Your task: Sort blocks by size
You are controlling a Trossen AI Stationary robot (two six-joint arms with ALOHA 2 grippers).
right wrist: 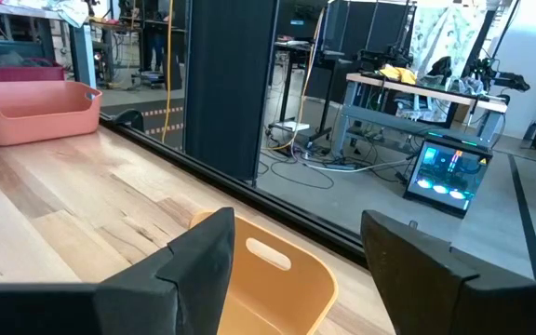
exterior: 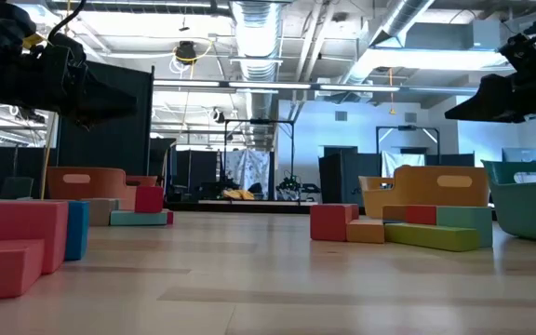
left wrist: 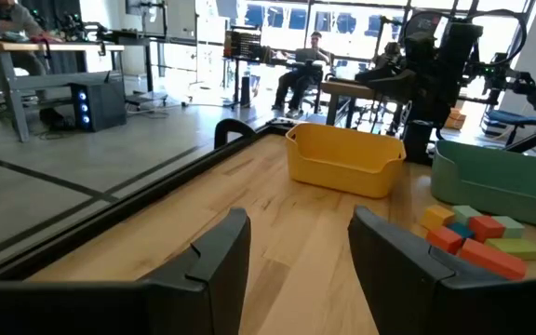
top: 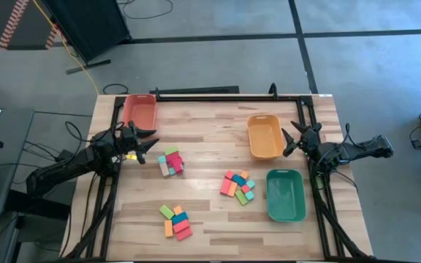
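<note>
Coloured blocks (top: 237, 187) lie in three loose clusters on the table.

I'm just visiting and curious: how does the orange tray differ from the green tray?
The orange tray sits farther back on the table; the green tray sits nearer the front edge. The orange tray lies right beside the open right gripper; the green tray lies in front of that arm. In the high view the green tray looks slightly larger. Both are on the table's right side and hold no blocks.

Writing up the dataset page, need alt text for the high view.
Overhead: wooden table with three loose clusters of coloured blocks, unsorted, and three empty trays. The left gripper and right gripper hover open at opposite sides, holding nothing.
</note>
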